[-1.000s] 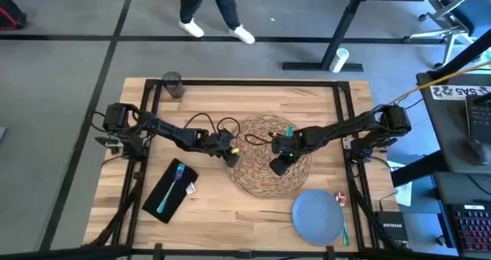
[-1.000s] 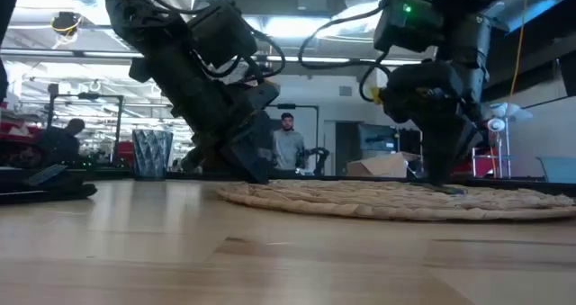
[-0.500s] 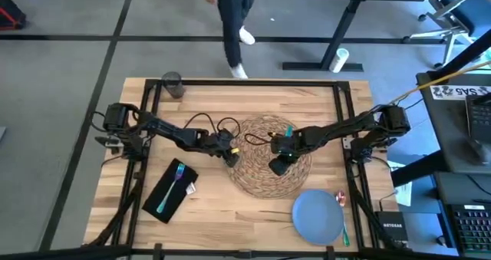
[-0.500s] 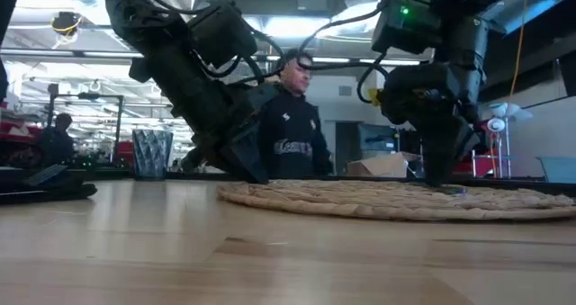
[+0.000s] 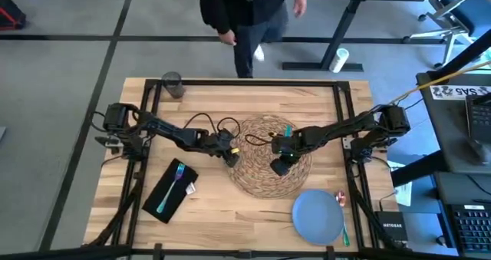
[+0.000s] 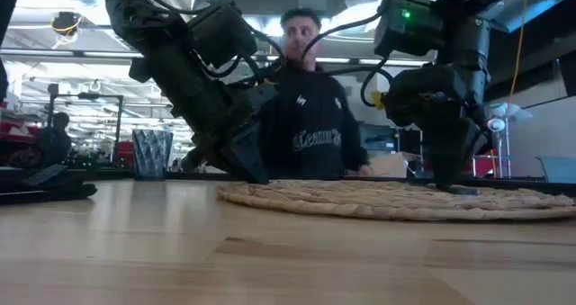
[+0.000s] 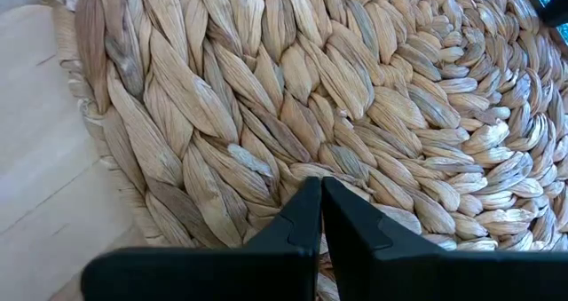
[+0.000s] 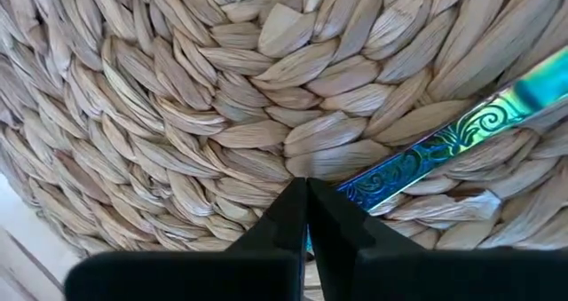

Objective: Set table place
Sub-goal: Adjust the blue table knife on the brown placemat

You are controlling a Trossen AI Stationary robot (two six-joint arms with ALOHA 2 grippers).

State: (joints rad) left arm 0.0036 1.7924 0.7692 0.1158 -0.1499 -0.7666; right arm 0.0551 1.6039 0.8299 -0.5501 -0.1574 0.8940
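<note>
Placing a utensil: right claw (image 5: 278, 168) pinched on iridescent blue utensil (image 8: 426, 154) over straw placemat (image 5: 261, 185) at tabletop (image 5: 222, 214) centre; left claw (image 5: 230, 154) pressed together at placemat's edge; next, release utensil beside mat; fetch blue plate (image 5: 317, 216).

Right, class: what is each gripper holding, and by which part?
The right gripper pinches one end of the blue patterned utensil lying on the woven placemat. The left gripper is closed at the placemat's edge; whether it grips it cannot be told.
</note>
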